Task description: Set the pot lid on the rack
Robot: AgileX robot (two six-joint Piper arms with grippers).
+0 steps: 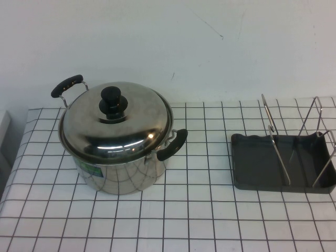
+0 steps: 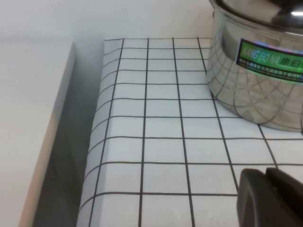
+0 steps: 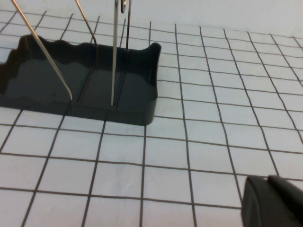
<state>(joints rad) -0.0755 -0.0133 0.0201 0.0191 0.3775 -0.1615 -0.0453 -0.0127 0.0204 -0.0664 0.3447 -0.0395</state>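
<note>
The pot lid (image 1: 131, 126), shiny steel with a black knob (image 1: 111, 100), sits closed on the deep steel pot (image 1: 121, 176) at the table's left. The rack (image 1: 252, 168), a dark grey tray with upright wire dividers (image 1: 275, 142), stands empty at the right. Neither arm shows in the high view. My left gripper (image 2: 266, 171) is shut and empty, well above the tablecloth short of the pot (image 2: 255, 80). My right gripper (image 3: 268, 179) is shut and empty, well above the cloth short of the rack (image 3: 137, 90).
The table has a white cloth with a black grid (image 1: 199, 210). Its left edge (image 2: 97, 142) drops off beside a white surface (image 2: 33, 118). The pot's two black side handles (image 1: 173, 144) stick out. A white wall stands behind.
</note>
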